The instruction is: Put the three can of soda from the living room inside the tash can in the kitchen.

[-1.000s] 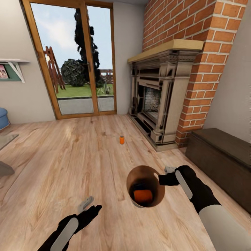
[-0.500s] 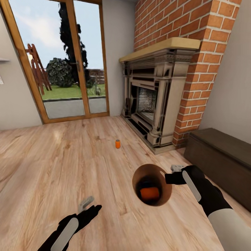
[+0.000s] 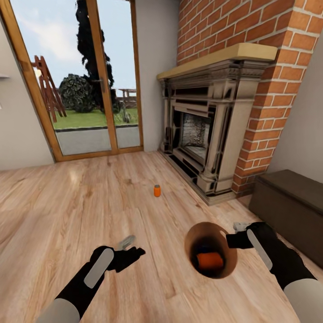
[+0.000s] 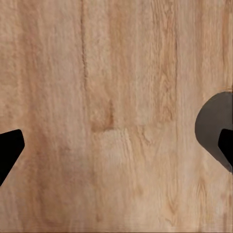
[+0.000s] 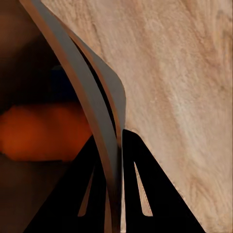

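A wide floor (image 3: 67, 215) of pale wood planks with wavy grain and darker knots spreads across the living room, meeting a tall red-brick chimney breast (image 3: 251, 27) whose rough courses frame a carved grey fireplace surround (image 3: 211, 134) under a smooth tan mantel slab. To the left stand glass doors (image 3: 76, 76) in warm wooden frames, with grass and dark shrubs beyond, and at the right edge sits a long, low, dark-brown cabinet (image 3: 291, 206) with a flat matte top. Near the robot, the tash can (image 3: 192, 233) is seen from above as a round tapered bin with a thin grey rim and a copper-brown inner wall; inside it an orange can of soda (image 3: 210, 260) lies on its side as a short plain cylinder, with a blue can of soda (image 3: 205, 248) dark in shadow just behind it. The right hand (image 3: 236, 234), black with a light strip, is closed on the bin's rim at its right side; the right wrist view shows the two dark fingers (image 5: 141, 184) pinching the thin curved grey wall (image 5: 97, 116) between them. The left hand (image 3: 130, 249) hovers over bare floor left of the bin, its black fingers (image 4: 8, 148) spread wide apart with nothing between them. Farther off, a third orange can of soda (image 3: 157, 191) stands upright and alone on the planks, in front of the hearth
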Controlling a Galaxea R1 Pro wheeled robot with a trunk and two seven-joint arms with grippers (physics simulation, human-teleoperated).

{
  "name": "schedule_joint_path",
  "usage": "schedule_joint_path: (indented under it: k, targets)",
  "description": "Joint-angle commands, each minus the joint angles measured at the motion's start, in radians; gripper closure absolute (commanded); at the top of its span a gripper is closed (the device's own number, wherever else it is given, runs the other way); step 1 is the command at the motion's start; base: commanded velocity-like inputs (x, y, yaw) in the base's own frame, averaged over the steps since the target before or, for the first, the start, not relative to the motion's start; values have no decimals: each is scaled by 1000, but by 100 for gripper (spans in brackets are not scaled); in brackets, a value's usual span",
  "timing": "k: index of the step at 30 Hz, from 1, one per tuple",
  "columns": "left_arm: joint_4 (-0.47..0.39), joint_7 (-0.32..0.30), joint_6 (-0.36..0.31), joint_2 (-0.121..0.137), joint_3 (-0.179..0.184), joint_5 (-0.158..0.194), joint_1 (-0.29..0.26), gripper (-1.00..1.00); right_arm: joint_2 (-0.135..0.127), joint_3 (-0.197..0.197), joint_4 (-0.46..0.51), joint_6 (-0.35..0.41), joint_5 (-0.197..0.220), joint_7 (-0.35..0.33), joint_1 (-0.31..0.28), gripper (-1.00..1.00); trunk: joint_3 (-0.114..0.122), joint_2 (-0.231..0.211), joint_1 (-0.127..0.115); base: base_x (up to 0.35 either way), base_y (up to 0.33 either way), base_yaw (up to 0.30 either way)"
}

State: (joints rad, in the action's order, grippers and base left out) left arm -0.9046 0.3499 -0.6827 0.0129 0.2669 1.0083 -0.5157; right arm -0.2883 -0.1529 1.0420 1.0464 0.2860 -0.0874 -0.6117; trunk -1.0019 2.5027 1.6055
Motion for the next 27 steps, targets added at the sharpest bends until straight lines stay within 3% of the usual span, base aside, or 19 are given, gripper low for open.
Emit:
schedule_joint_path:
  k: [1,7,27]
  targets:
    - [4,-1,8,-1,-1,5,3,-100,-1,1,23,1,59,-5,14,100,0,0,0,312,157,0]
    - [18,-3,43,-4,-2,0,5,-100,-2,0,29,1,61,-5,25,100,0,0,0,315,148,-75]
    - [65,1,63,-4,6,-5,5,-100,-2,0,30,1,61,-5,26,100,0,0,0,325,125,-283]
